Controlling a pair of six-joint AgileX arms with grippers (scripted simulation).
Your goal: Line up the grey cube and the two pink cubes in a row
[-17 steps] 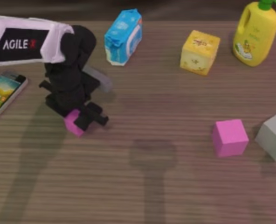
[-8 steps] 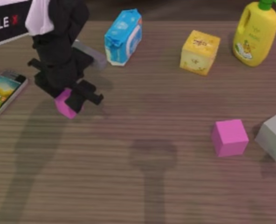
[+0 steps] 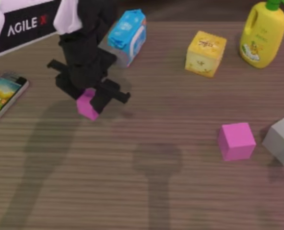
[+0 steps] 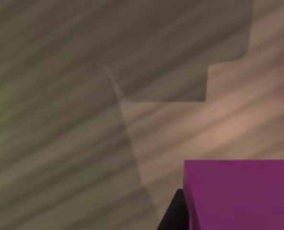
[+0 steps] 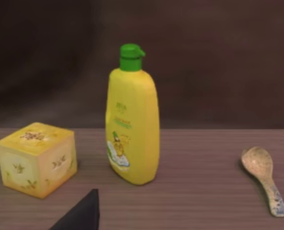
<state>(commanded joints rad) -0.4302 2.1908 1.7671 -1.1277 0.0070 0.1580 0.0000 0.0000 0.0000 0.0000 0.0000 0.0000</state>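
Left pincer (image 3: 91,98), upper left of top view, is clamping the small pink cube (image 3: 87,105) and holding it off the desk (image 3: 147,201), prob. to carry it to the row. Big pink cube (image 3: 236,141) and grey cube (image 3: 282,138) are sitting near each other at right edge. Right pincer: can't tell.

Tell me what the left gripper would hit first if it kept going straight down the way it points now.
Probably only bare wooden table. The left gripper points downward, shut on the smaller pink cube, and the left wrist view shows only wood grain and shadow beyond that cube. The cube's underside would likely land first; its height is unclear.
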